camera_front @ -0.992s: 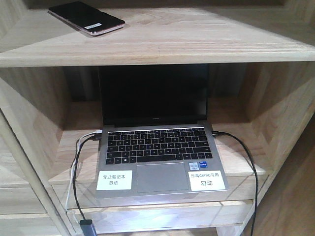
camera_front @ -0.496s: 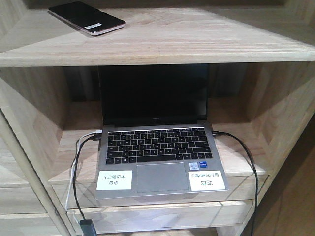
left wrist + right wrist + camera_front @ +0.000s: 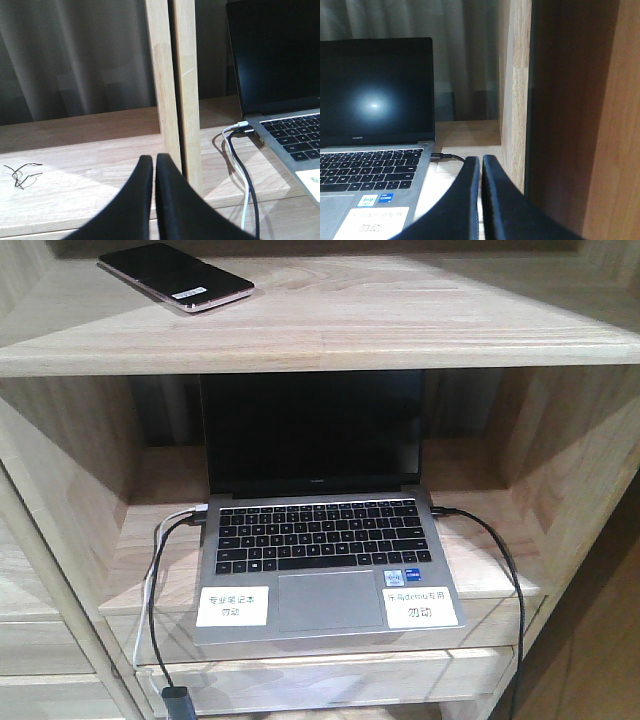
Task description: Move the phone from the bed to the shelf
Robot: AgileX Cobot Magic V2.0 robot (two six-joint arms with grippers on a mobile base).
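The phone lies on the top board of the shelf, near its back left corner, askew to the front edge. On the board below sits an open laptop, reaching the front edge. Two cables leave its left side, another cable its right, all dropping over that edge.

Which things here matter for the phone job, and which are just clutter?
Job: phone, lying on the shelf's top board; left gripper and right gripper, both shut and empty.
Clutter: laptop, its cables, the black wire scrap.
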